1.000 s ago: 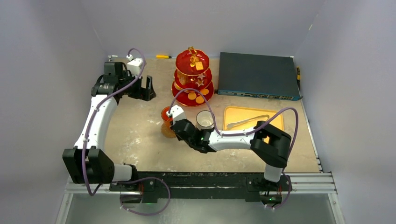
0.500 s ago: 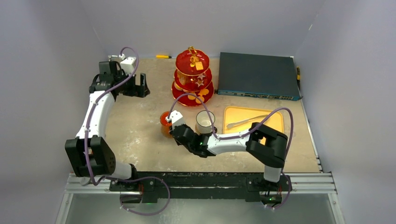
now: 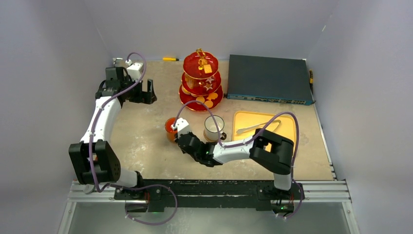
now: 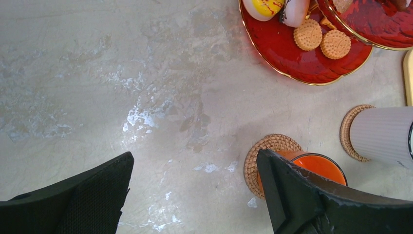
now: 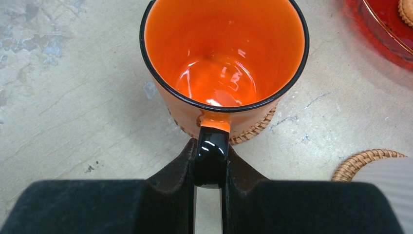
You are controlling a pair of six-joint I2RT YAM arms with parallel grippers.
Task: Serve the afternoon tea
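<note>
The right gripper was clamped tight on the black handle of the orange mug, which stood upright on a woven coaster. Just beside it the white mug sat on its own coaster, with the red three-tier stand behind, and the yellow tray and dark box to the right. The left gripper hung wide open and empty near the far left.

A second earlier, we saw the orange mug off its coaster, and the left gripper nearer the stand.

The white mug was cut off in both wrist views, and the right arm's cable crossed the tray.
</note>
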